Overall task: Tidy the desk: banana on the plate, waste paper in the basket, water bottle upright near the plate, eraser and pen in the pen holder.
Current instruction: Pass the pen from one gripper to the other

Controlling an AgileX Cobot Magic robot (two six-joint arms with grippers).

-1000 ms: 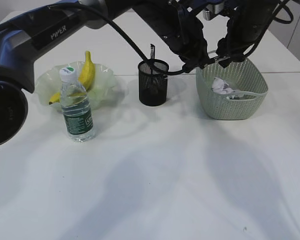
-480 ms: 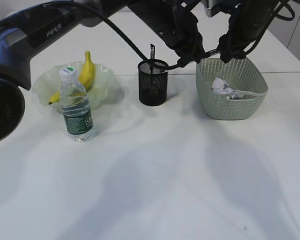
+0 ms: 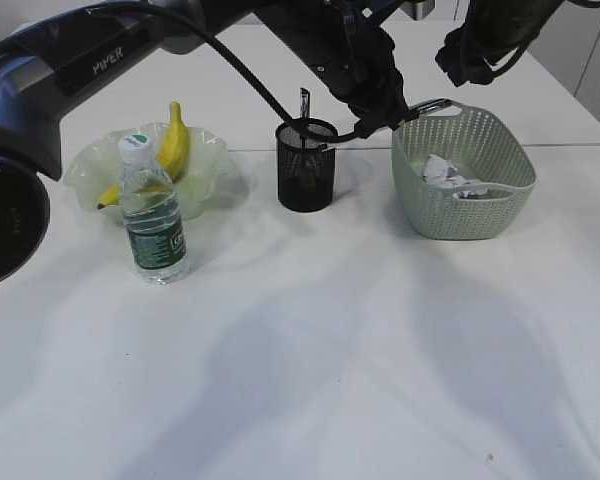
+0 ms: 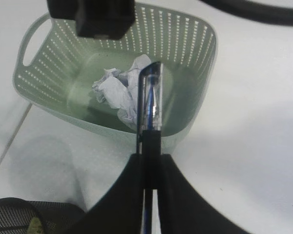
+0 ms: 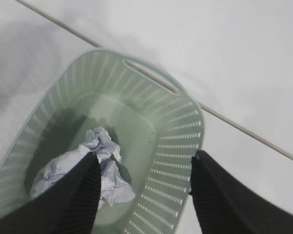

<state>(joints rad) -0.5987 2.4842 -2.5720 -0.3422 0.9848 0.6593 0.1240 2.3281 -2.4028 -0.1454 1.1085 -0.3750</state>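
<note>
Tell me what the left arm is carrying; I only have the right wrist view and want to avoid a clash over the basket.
Observer: The left gripper is shut on a pen, jaws clamped around its middle.
Operator: Is it over the pen holder?
Observer: No. In the exterior view it hangs between the pen holder and the basket.
Operator: Is the water bottle standing?
Observer: Yes, the water bottle stands upright in front of the plate.
</note>
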